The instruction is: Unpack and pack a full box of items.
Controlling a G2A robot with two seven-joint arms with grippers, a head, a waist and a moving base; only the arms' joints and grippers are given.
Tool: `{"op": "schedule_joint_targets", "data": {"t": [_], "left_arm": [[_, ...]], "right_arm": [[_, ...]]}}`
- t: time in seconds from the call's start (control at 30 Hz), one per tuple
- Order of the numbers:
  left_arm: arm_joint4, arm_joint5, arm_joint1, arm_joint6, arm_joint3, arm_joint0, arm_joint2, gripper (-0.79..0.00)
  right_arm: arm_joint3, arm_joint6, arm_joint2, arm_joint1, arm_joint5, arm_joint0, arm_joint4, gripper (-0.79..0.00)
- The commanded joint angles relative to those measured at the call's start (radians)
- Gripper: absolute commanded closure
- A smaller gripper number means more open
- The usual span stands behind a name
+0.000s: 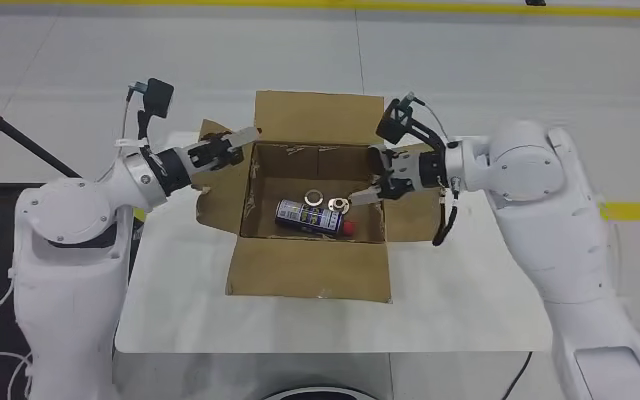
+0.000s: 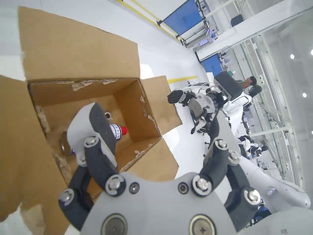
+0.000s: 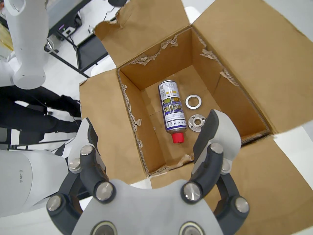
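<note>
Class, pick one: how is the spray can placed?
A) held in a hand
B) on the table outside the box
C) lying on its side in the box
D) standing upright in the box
C: the can lies flat on the floor of the open box.

The brown corrugated cardboard box [image 1: 310, 268] is looking matt, with torn paper [image 1: 292, 150] fraying rough along its inner rim at twelve o'clock in the top view. Inside, the blue-labelled cylindrical metal spray can [image 3: 173, 108] is shining glossy, and its red plastic cap [image 3: 177, 138] is looking smooth. The flat silver metal ring [image 3: 187, 102] and the round holed metal flange [image 3: 192, 125] are gleaming bright. The right gripper [image 3: 152, 123] is showing smooth white plastic shells, dark matt rubbery pads [image 3: 203, 133] and polished metal screws [image 3: 192, 192]. The white table [image 1: 200, 320], at six o'clock of the box, is looking smooth.
</note>
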Motion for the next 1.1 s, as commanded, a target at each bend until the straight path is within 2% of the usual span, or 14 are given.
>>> {"op": "schedule_joint_targets", "data": {"t": [0.0, 0.17, 0.4, 0.53, 0.73, 1.07], "left_arm": [[-0.021, -0.005, 0.005, -0.003, -0.014, 0.042, -0.037, -0.785], [-0.082, -0.043, 0.014, -0.032, -0.047, 0.115, -0.082, -0.785], [-0.082, -0.043, 0.014, -0.032, -0.047, 0.115, -0.082, -0.785], [-0.082, -0.043, 0.014, -0.032, -0.047, 0.115, -0.082, -0.785], [-0.053, -0.028, 0.019, 0.078, -0.019, 0.163, -0.111, -0.785], [-0.092, -0.011, 0.033, 0.179, -0.029, 0.277, -0.269, -0.785]], "right_arm": [[0.045, -0.018, -0.060, -0.016, -0.002, 0.045, 0.004, -0.785], [0.060, -0.026, -0.074, -0.021, 0.001, 0.059, 0.003, -0.785], [0.060, -0.026, -0.074, -0.021, 0.001, 0.059, 0.003, -0.785], [0.019, -0.038, -0.146, -0.036, 0.036, 0.061, -0.065, -0.785], [0.066, -0.086, -0.312, -0.090, 0.054, 0.144, -0.207, -0.785], [0.297, -0.172, -0.529, -0.217, 0.054, 0.259, -0.282, -0.785]]}}
